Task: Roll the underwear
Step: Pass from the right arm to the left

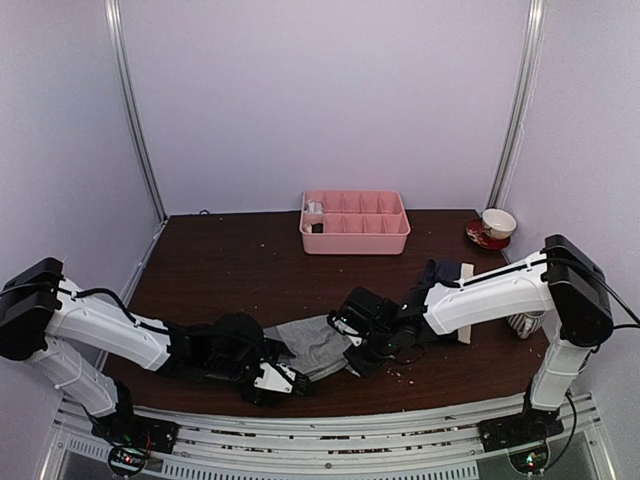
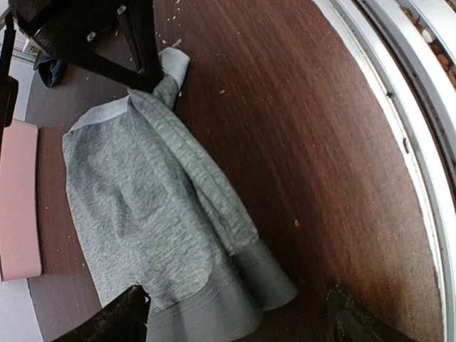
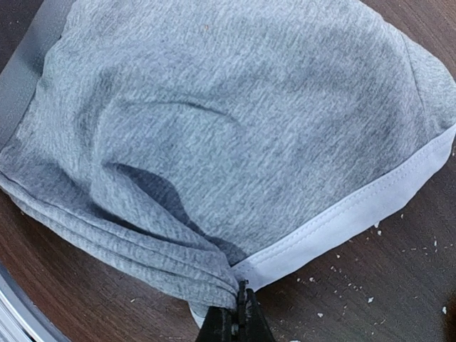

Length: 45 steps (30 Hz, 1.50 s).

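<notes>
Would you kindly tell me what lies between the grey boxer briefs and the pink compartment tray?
Only bare brown tabletop separates briefs and tray, as the top external view shows.

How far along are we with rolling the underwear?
Nothing looks rolled yet. In hand: the grey underwear lies loosely folded on the table, with the right gripper pinching its edge and the left gripper open at its hem. Left to do: rolling it, then the navy underwear, heaped farther back.
</notes>
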Available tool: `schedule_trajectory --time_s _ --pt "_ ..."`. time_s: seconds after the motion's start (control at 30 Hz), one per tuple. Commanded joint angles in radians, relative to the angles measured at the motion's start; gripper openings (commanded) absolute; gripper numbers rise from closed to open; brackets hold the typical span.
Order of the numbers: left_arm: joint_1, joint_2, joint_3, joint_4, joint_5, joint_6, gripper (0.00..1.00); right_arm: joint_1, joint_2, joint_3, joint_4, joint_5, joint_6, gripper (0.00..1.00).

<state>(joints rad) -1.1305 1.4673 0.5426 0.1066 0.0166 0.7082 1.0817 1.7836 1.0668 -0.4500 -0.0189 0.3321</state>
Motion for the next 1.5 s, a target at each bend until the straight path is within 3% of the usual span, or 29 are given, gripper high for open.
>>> schedule_trajectory --time_s 0.0,0.17,0.53,0.73,1.03,1.47 --pt "-0.043 0.014 0.013 -0.047 0.034 -0.047 0.89 0.004 -0.026 -0.023 0.015 0.053 0.018 0.0" --pt "-0.055 0.025 0.05 -0.092 0.089 -0.072 0.89 0.002 -0.02 -0.026 0.025 0.064 0.018 0.0" --pt "-0.075 0.172 0.079 -0.033 -0.173 -0.134 0.73 0.0 0.007 -0.02 0.028 0.07 0.011 0.0" --pt "-0.074 0.151 0.048 -0.044 -0.246 -0.108 0.76 0.0 0.012 -0.015 0.021 0.069 0.001 0.0" --pt "-0.074 0.152 0.054 -0.145 -0.263 -0.087 0.74 0.0 0.003 -0.002 0.006 0.074 -0.001 0.0" --pt "-0.075 0.145 0.08 -0.263 -0.216 -0.082 0.55 -0.002 0.004 0.011 -0.009 0.085 -0.004 0.0"
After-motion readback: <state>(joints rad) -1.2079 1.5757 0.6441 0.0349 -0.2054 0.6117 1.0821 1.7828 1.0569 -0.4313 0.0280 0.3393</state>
